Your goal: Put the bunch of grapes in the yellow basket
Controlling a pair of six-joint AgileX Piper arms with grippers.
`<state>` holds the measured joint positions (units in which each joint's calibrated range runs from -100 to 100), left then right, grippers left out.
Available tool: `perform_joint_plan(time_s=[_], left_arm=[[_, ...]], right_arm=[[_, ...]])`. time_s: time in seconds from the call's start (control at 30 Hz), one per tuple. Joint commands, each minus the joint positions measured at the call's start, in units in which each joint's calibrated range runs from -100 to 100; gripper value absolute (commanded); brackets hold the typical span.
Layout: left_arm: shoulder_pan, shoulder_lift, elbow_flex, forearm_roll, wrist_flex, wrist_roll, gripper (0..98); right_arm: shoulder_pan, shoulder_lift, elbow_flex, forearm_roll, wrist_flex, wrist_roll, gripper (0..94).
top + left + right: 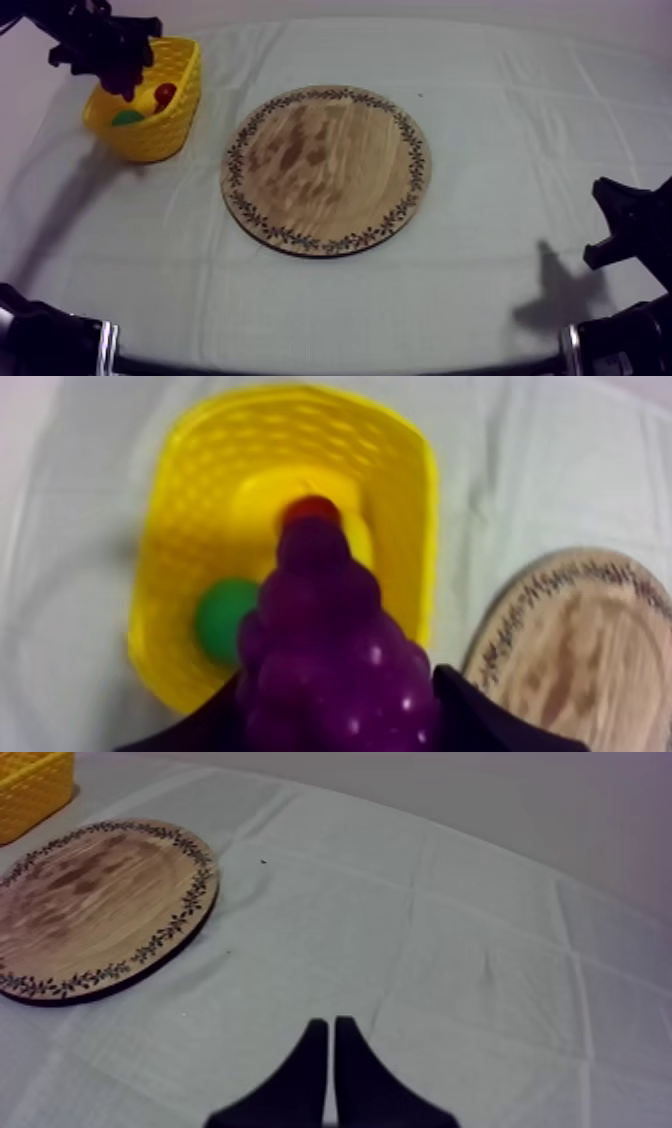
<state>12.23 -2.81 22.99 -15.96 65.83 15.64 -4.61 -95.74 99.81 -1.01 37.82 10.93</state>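
Placing is in hand: my black two-fingered left gripper (118, 62), pinching the purple toy bunch of grapes (325, 646), hangs over the yellow basket (180, 526) of latticed plastic, so next it should lower and let go.

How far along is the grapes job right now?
Done: the wooden board is bare, and the bunch of grapes is off it. In hand: the left gripper is shut on it over the yellow basket. Left: open and drop it in, beside the small red fruit. The right gripper rests shut above the cloth.
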Motion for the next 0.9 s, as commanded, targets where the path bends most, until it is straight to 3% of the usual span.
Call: perform_joint_plan(time_s=[0.0, 0.3, 0.53, 0.87], left_arm=[[-2.0, 1.3, -0.7, -1.51, -6.7, -0.3, 37.1], [-5.5, 11.1, -4.1, -2.72, -19.3, -1.8, 35.0], [-6.1, 20.6, -7.4, -3.02, -21.8, -0.7, 35.0], [-6.9, 27.8, -8.3, -2.83, -24.8, -1.4, 32.9]], right_arm=[[0.0, 0.0, 0.0, 0.0, 0.0, 0.0, 0.4], [0.0, 0.0, 0.0, 0.0, 0.0, 0.0, 0.4], [0.0, 0.0, 0.0, 0.0, 0.0, 0.0, 0.4], [0.0, 0.0, 0.0, 0.0, 0.0, 0.0, 0.4]])
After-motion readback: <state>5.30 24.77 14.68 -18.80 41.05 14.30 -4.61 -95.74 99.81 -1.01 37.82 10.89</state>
